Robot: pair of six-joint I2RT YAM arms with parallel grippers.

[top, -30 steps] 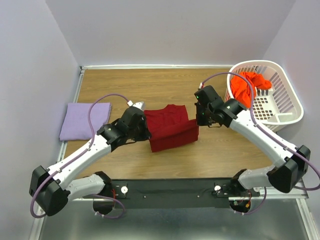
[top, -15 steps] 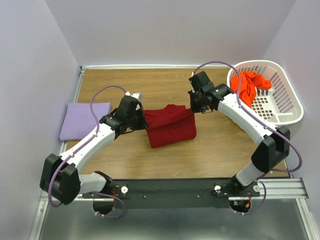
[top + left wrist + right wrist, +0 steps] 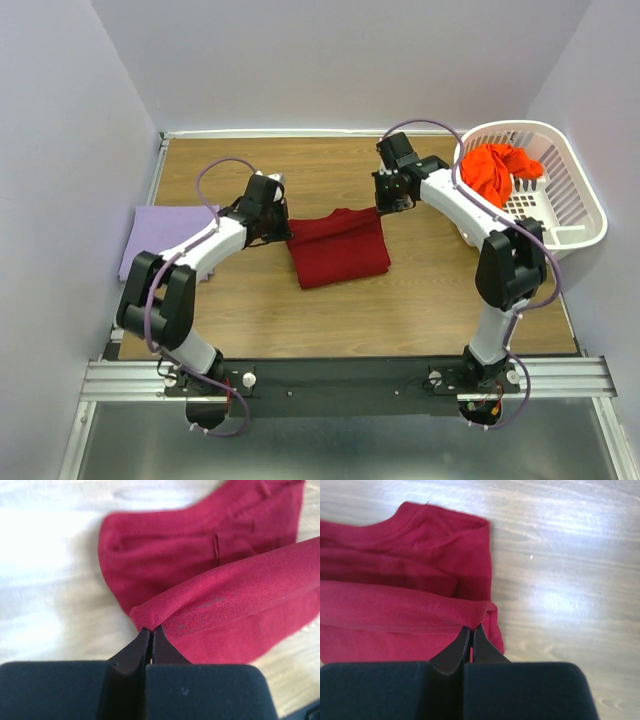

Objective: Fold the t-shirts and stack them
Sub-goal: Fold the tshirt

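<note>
Arms (image 3: pixel 215 240) outstretched, left fingers (image 3: pixel 133 655) and right fingers (image 3: pixel 451 655) pinching crimson t-shirt (image 3: pixel 340 252), seemingly lifted.

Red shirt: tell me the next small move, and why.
Probably lower the pinched edge toward the collar. The left end effector and right end effector are each shut on a corner of the red shirt, holding the folded-over edge raised above the lower layer, the collar end uncovered.

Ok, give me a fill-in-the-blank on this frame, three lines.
The orange shirt lies in the white ____.
The lavender shirt lies to the ____ of the dark red shirt.
The left hand and right hand are each ____ on the dark red shirt.
Missing: basket, left, shut.
</note>
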